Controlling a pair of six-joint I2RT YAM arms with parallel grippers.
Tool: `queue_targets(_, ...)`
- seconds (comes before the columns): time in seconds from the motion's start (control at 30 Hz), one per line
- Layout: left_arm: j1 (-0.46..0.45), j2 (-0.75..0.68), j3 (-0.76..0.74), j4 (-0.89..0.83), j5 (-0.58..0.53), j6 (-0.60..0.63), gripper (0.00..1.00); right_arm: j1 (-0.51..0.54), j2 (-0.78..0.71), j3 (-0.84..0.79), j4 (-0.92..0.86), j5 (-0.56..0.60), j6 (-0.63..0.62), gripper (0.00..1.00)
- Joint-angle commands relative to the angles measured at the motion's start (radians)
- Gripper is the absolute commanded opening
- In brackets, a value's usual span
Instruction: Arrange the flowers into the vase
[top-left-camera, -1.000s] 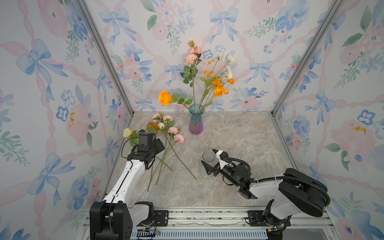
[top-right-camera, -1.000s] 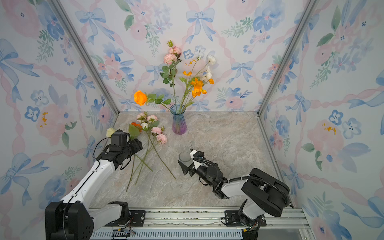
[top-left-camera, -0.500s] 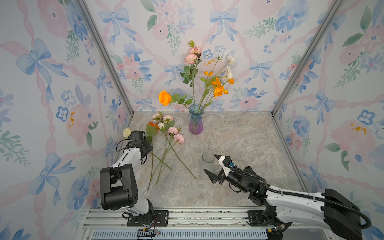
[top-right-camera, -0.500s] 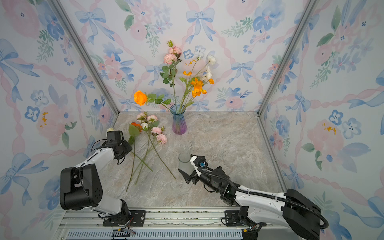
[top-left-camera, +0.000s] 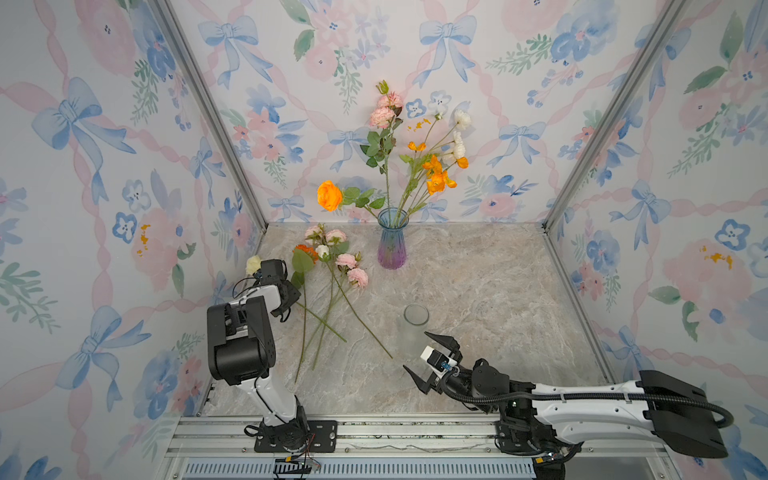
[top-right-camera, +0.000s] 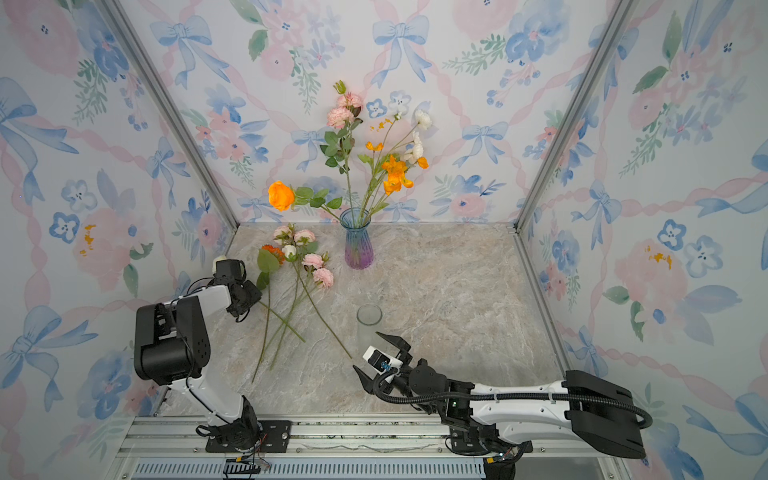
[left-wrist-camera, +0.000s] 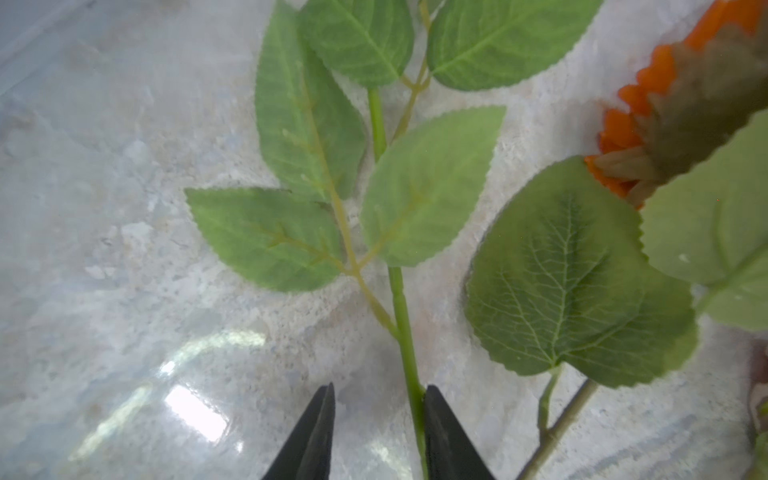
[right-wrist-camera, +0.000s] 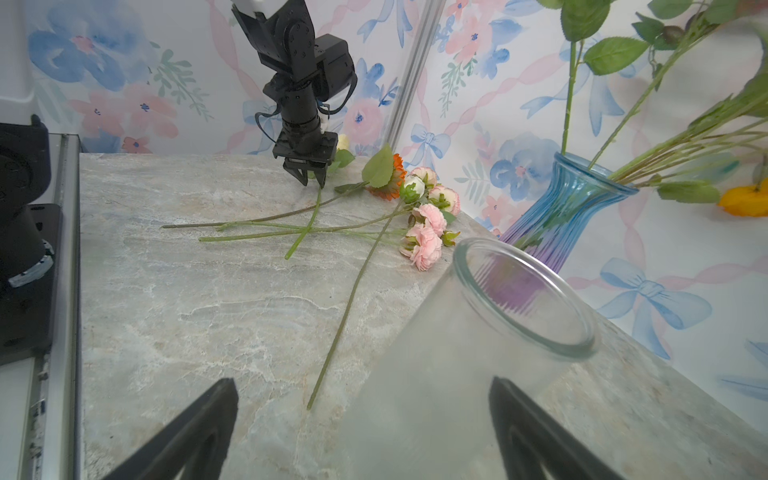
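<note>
Right now it's the pick-up step, I reckon: left gripper, mid-left, w/ jaws narrowly apart astride one stem of the loose flowers on the table, not pinched; next needs squeeze, lift & carry to vase, upper ctr; right gripper spread wide, lower ctr.

Looks bright and evenly lit, with faint soft shadows. Shows white glare on the tabletop, slight close-up blur.
</note>
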Motion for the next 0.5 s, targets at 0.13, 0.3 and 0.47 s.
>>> queue_targets(0.13, 0.005, 0.069, 0.055, 0.012, 0.027, 0.034, 0.36, 0.058, 0.111, 0.025, 0.104, -0.191, -0.044, 0.97)
queue_targets(0.3, 0.005, 0.088, 0.066, 0.012, 0.051, 0.035, 0.34, 0.096, 0.180, 0.052, 0.148, -0.192, -0.063, 0.97)
queue_targets(0.47, 0.005, 0.110, 0.096, 0.012, 0.091, 0.039, 0.33, 0.096, 0.222, 0.063, 0.183, -0.192, -0.065, 0.97)
